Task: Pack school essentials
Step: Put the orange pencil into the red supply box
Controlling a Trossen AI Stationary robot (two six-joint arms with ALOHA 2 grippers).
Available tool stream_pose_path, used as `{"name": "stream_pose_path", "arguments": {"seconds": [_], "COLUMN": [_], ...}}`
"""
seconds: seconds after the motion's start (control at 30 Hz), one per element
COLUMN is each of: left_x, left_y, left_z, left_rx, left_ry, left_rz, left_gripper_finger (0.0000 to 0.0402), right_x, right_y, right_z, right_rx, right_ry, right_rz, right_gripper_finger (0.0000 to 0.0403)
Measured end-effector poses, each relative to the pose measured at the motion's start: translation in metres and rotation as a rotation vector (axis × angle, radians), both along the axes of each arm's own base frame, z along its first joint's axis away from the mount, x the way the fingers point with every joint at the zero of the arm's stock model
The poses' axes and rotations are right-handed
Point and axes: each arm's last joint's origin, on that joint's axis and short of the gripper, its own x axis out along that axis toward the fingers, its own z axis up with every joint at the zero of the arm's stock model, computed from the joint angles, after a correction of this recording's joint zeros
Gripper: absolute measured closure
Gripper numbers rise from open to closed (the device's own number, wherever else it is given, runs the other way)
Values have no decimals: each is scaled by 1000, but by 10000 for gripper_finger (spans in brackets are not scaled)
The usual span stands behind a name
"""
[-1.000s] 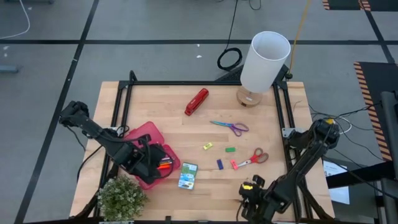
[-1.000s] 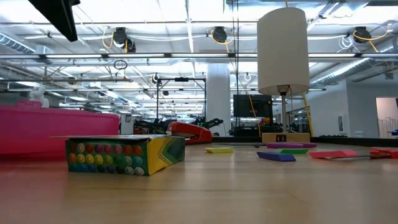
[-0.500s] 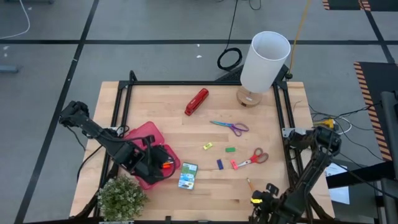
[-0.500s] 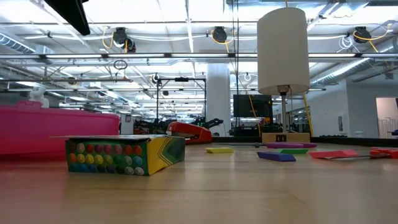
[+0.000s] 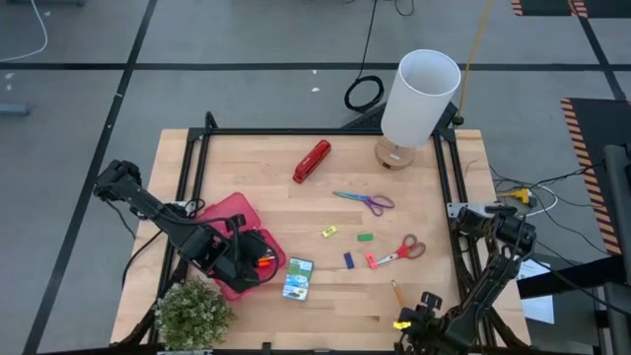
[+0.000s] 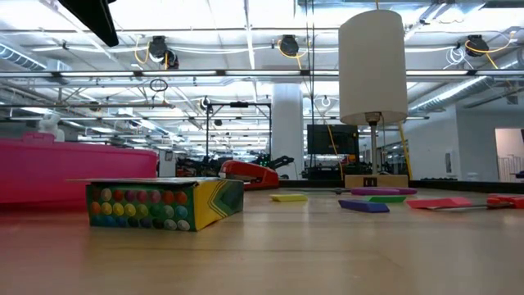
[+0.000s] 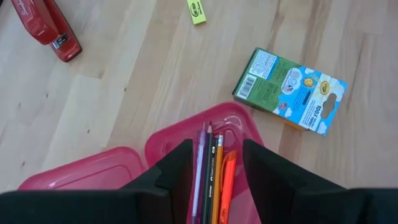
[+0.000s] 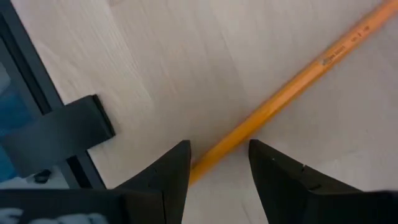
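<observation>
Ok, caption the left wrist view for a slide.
Open left hand over pencils in the translucent pink plastic case, green-yellow crayon box beside.

The high camera looks straight down on the whole desk [image 5: 296,212], with its far edge at twelve o'clock. The low camera sits at desk-top height near six o'clock, facing twelve, very close to the crayon box [image 6: 164,203]; both views share that box [image 5: 298,279] and the lamp [image 5: 418,99]. The left wrist camera looks down closely past its fingers [image 7: 177,171], sharing the crayon box. The right wrist camera hovers very near the pencil [image 8: 292,90], by the desk's six o'clock edge.
</observation>
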Motion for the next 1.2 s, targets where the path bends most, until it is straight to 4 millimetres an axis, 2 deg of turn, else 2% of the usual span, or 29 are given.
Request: {"name": "stream_pose_path", "arguments": {"seconds": [0.2, 0.5, 0.63, 0.9, 1.2], "left_x": [2, 3, 3, 3, 3], "left_y": [-1, -2, -2, -2, -2], "left_z": [1, 1, 1, 1, 1], "left_rx": [-3, -4, 0, 11, 15], "left_ry": [-20, -33, -32, -33, -33], "left_rz": [-1, -21, -28, -34, -39], "left_gripper_finger": [259, 259, 259, 259, 259], "right_x": [-2, -6, -8, -8, -4], "right_y": [-3, -12, -15, -15, -9], "right_z": [-1, -17, -22, -22, -13], "right_rx": [-9, 5, 0, 4, -11], "right_ry": [6, -3, -1, -3, -24], "right_rz": [-53, -133, -163, -168, -145], "right_gripper_finger": [267, 358, 383, 384, 384]}}
